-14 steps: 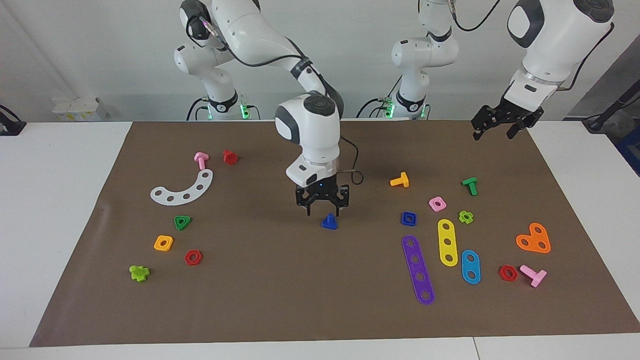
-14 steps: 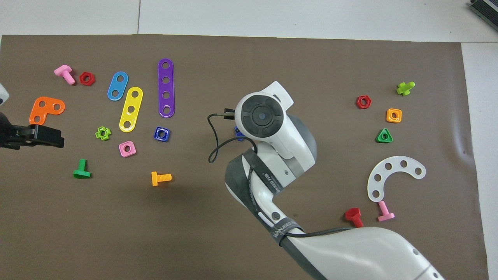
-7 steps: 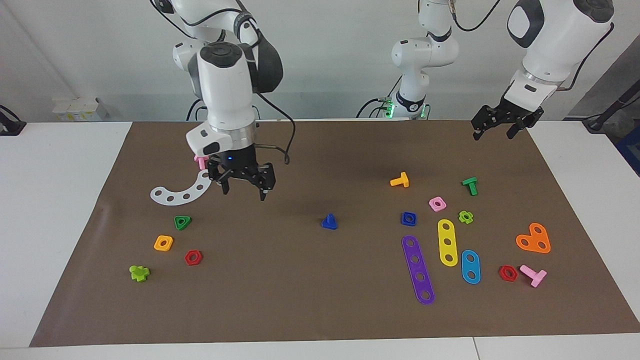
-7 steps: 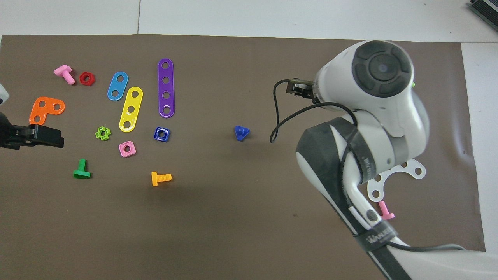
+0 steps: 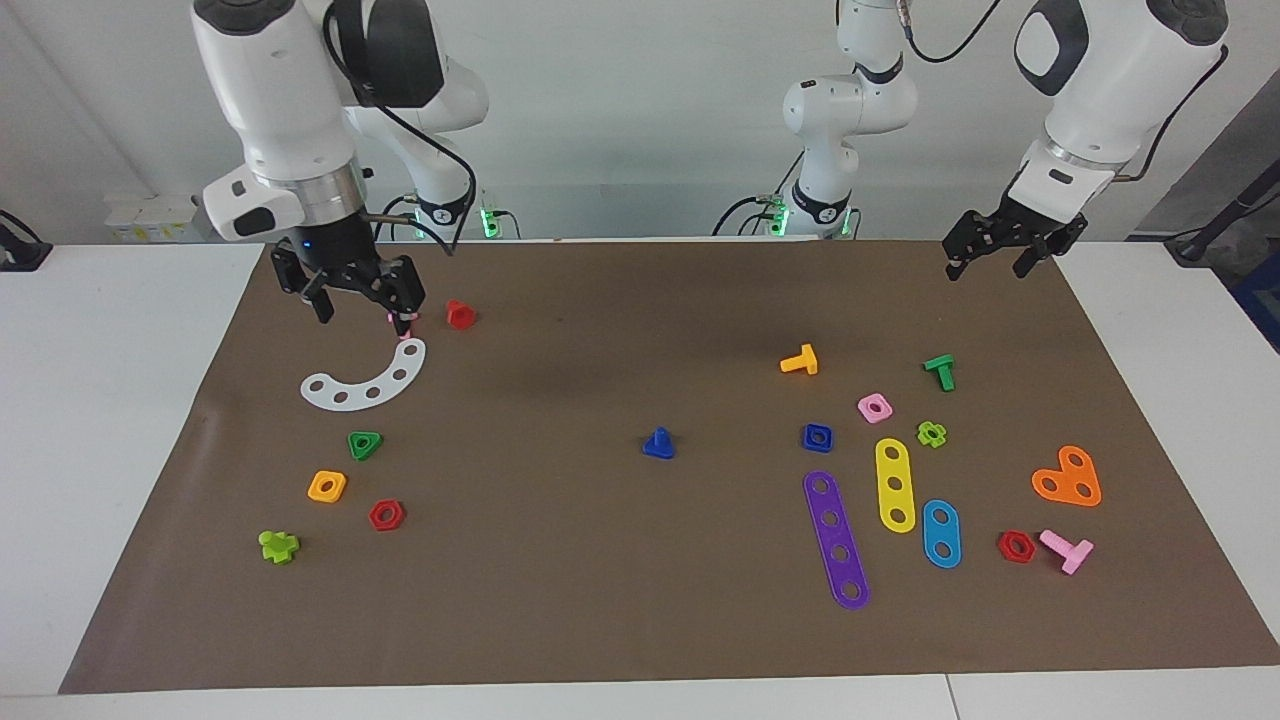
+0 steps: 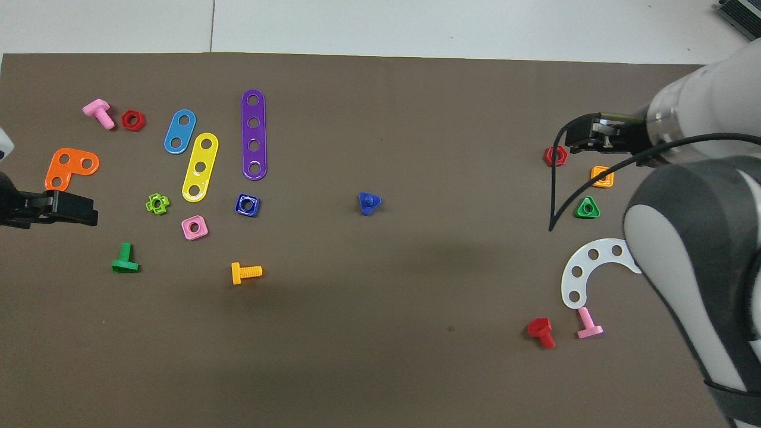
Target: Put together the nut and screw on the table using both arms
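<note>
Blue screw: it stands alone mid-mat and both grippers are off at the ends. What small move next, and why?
Probably send the left gripper, open and empty over the mat's edge, toward the nut, which lies at its end of the table. The screw stands head-down, shaft up, ready for it. The right gripper is open and empty too.

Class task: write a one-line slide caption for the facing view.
Both open grippers, right gripper and left gripper, hang empty while the blue screw and blue nut lie apart on the mat.
</note>
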### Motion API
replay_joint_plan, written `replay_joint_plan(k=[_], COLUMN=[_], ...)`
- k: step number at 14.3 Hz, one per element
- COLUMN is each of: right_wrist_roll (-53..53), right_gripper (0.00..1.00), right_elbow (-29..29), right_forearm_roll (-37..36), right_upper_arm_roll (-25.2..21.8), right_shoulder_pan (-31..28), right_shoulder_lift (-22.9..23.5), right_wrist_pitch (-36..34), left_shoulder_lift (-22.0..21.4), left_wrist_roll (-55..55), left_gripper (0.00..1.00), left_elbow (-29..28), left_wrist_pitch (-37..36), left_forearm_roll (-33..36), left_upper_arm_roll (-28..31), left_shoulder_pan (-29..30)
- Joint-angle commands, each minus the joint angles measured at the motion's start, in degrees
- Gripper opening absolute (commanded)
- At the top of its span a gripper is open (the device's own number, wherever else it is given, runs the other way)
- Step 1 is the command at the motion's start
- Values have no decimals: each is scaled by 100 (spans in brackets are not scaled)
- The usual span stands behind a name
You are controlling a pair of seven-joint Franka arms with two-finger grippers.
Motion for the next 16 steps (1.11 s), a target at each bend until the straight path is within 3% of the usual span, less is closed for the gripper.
replay_joint_plan(k=[1,4,6,16], right_wrist_roll=[-423,-738,-1099,-995], right_gripper=[100,100,100,100], right_elbow=[-115,-71,-149,-317], right_forearm_roll=[150,54,54,142], right_upper_arm_roll=[63,54,2,1], right_shoulder_pan=[-366,-498,-603,-656], right_shoulder_lift=[-378,-573,-564,-582], right_wrist_pitch=[-440,-749,-601,-556], left_shoulder_lift=[-182,-182,-190,2], left_wrist_roll=[-33,-51,-59,178], left_gripper=[100,100,100,100], left_elbow=[-201,-201,-219,-210], left_wrist_pitch=[96,96,52,649], left_forearm_roll=[-23,-23,-23,-93], left_upper_arm_roll=[-7,-16,-25,-86], left_shoulder_pan=[32,6,-38,-442])
